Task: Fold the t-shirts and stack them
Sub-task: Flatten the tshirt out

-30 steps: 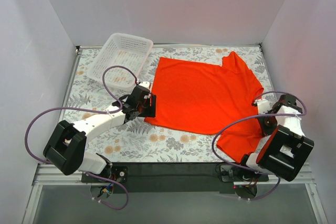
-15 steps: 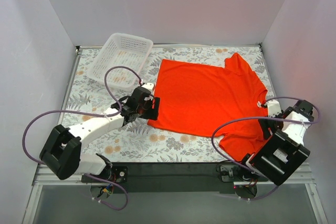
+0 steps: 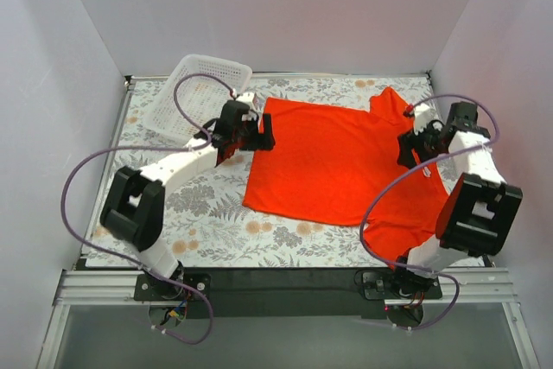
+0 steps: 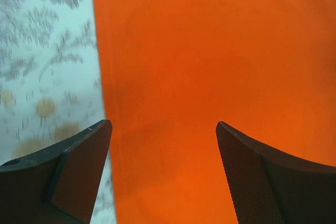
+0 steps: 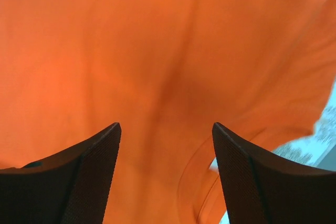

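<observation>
Both arms are being swung upward in the frame since earlier; left gripper (image 3: 264,136) and right gripper (image 3: 405,150), jaws being held apart, are being hovered over the t-shirt (image 3: 333,166) spread mid-frame.

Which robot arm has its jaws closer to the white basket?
Left. The left arm holds its jaws open right next to the white basket, at the near edge of the t-shirt. The right arm has its jaws across the shirt, on the far side from the basket.

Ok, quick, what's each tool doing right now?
Left tool: open, empty, over the t-shirt edge.
Right tool: open, empty, over the t-shirt.
</observation>
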Controlling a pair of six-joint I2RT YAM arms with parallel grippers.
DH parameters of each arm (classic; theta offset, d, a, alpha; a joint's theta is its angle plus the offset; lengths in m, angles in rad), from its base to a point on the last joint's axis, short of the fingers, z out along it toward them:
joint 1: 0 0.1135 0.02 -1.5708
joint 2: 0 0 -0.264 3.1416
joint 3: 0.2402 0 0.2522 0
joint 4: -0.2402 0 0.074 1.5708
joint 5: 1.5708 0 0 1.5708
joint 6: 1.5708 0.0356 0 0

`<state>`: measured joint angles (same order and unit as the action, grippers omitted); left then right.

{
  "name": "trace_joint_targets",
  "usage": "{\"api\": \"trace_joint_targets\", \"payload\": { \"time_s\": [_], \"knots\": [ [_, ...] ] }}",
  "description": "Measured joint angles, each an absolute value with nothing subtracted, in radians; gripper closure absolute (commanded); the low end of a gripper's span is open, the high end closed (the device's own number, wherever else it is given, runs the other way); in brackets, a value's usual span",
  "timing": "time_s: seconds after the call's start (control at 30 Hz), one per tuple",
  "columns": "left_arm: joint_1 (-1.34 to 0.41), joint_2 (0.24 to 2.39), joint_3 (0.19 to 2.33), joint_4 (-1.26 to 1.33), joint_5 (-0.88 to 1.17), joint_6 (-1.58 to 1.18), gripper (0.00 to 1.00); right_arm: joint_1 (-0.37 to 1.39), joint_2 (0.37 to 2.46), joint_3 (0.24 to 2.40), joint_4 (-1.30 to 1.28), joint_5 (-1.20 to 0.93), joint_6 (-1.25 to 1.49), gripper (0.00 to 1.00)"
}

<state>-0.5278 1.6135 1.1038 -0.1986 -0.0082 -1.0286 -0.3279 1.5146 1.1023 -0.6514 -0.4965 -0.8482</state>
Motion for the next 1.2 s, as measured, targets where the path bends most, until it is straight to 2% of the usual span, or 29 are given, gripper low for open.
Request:
{"api": "trace_joint_targets", "payload": {
  "time_s": [0.13, 0.33, 0.5, 0.73, 1.2],
  "knots": [
    [-0.442, 1.858, 1.359, -0.169, 0.051, -1.083, 0.32, -0.271, 1.751, 1.362, -0.556, -0.493, -0.608, 0.43],
    [-0.366, 2.246, 1.783, -0.136, 0.1, -1.134, 0.45, -0.265, 2.095, 1.785, -0.448, -0.493, -0.377, 0.45],
    [-0.352, 2.518, 2.082, -0.147, 0.089, -1.146, 0.46, -0.266, 2.227, 1.917, -0.442, -0.493, -0.278, 0.49],
    [-0.35, 2.629, 2.181, -0.094, 0.048, -1.155, 0.48, -0.266, 2.302, 1.985, -0.428, -0.487, -0.216, 0.5],
    [-0.342, 2.648, 2.199, -0.099, 0.046, -1.145, 0.67, -0.266, 2.311, 1.986, -0.392, -0.47, -0.186, 0.49]
  ]
}}
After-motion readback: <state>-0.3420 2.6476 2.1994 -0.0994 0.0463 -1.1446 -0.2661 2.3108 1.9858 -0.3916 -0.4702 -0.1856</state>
